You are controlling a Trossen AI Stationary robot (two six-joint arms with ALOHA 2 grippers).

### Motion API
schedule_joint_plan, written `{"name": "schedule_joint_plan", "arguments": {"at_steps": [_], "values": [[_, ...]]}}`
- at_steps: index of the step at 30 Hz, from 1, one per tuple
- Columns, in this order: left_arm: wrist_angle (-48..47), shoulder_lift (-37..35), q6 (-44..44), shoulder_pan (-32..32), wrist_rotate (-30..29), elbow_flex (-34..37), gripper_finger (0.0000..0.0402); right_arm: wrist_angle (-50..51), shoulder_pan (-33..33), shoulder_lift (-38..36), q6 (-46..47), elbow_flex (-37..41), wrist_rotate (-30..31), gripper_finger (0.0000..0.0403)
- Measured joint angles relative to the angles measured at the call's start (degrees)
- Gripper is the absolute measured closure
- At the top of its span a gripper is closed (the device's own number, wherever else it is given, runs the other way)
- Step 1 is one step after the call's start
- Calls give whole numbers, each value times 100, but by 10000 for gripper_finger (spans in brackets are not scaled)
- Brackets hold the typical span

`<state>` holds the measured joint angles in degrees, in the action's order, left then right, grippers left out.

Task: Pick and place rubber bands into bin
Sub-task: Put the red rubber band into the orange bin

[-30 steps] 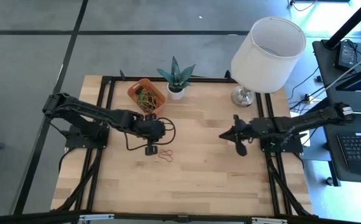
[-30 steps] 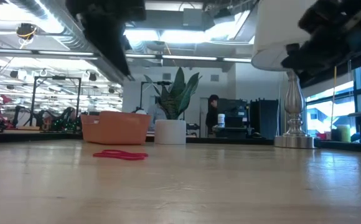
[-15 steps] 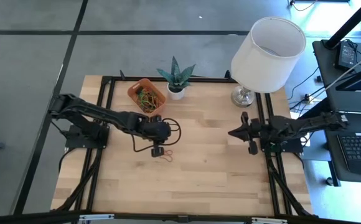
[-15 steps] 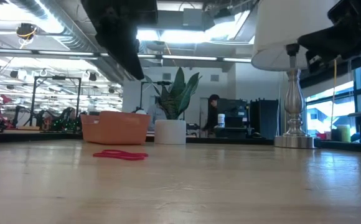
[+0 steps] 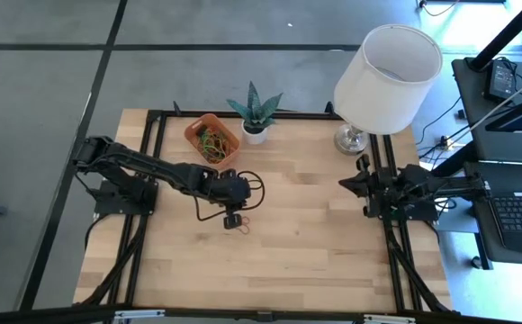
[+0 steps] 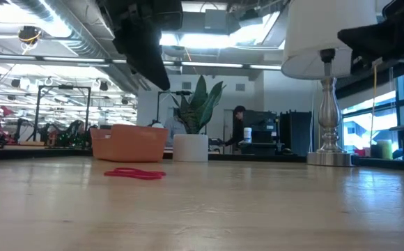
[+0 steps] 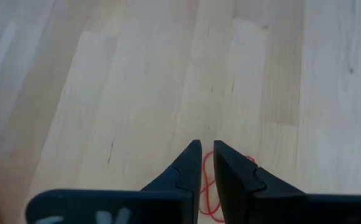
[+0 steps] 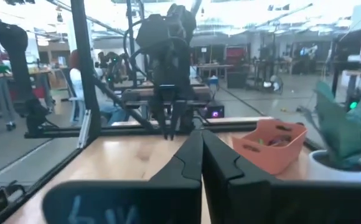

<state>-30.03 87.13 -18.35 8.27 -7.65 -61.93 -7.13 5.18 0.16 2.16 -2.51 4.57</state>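
Red rubber bands [image 5: 241, 224] lie flat and tangled on the wooden table, also seen in the low view [image 6: 135, 173]. My left gripper [image 5: 233, 220] hangs above them, slanting down, its fingers a narrow gap apart [image 7: 206, 149] and touching nothing. A red band [image 7: 209, 194] shows below the fingertips. The orange bin [image 5: 212, 139] stands at the table's far edge with several mixed bands inside. My right gripper [image 5: 345, 184] is shut [image 8: 201, 134], level, drawn back at the table's right edge.
A small plant in a white pot [image 5: 255, 115] stands right beside the bin. A lamp with a white shade [image 5: 385, 67] stands at the far right corner. Bare wood lies between the two arms and toward the near edge.
My right gripper has drawn back toward the table's right edge and tipped up to level, staying shut. My left gripper has shifted a little toward the table's right edge, over the red bands. The bands have not moved.
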Motion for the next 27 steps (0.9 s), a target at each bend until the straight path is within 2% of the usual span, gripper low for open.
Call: {"name": "schedule_joint_plan", "arguments": {"at_steps": [8, 11, 14, 19, 22, 27], "values": [[-12, 0, 0, 0, -12, 0, 361, -77, -95, -13, -100, 200, -15, 402], [-12, -1, 0, 0, -14, 0, 361, 180, -95, -13, -105, 215, 22, 401], [-13, -2, 0, 0, -17, 0, 361, 447, -95, 59, -259, 209, 328, 393], [-12, -2, 43, -27, -210, 0, 360, 467, -95, 115, -249, 209, 337, 377], [-4, 59, 225, -66, -234, 0, 354, 468, -95, 118, -242, 209, 337, 375], [0, 409, 329, -103, 114, 6, 324, 467, -95, 118, -244, 209, 337, 378]]}}
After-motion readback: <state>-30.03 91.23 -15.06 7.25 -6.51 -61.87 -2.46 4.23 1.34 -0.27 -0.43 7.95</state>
